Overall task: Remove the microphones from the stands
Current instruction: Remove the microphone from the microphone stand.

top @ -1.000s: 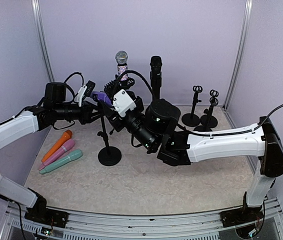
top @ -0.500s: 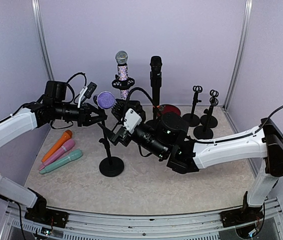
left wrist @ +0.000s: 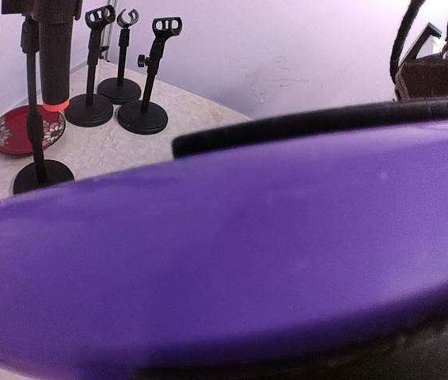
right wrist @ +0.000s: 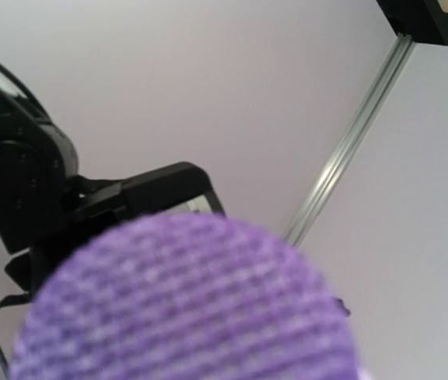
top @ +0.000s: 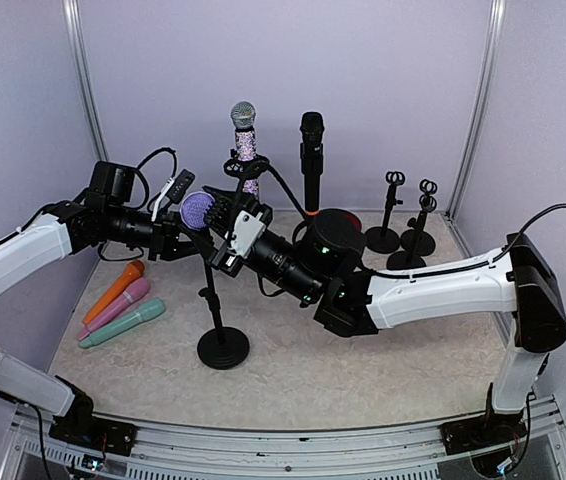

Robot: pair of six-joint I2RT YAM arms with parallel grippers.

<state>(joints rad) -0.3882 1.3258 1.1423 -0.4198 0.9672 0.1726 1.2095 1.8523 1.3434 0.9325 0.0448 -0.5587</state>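
Pulling the purple microphone (top: pixel 197 210) free of the stand (top: pixel 221 346) looks like the step in hand; next it needs drawing clear along its own axis. It sits atop the stand, left of centre, head apparently aimed near and upward. The left gripper (top: pixel 187 236) and right gripper (top: pixel 215 226) crowd it, the right's fingers more than half open, and I cannot tell the left's finger opening.

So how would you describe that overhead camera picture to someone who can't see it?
Two robot arms reach in, the left tool and right tool meeting at a purple microphone atop a black stand. An orange microphone, a pink microphone and a teal microphone lie at left; a sparkly microphone and a black microphone stand upright behind, empty stands to the right.
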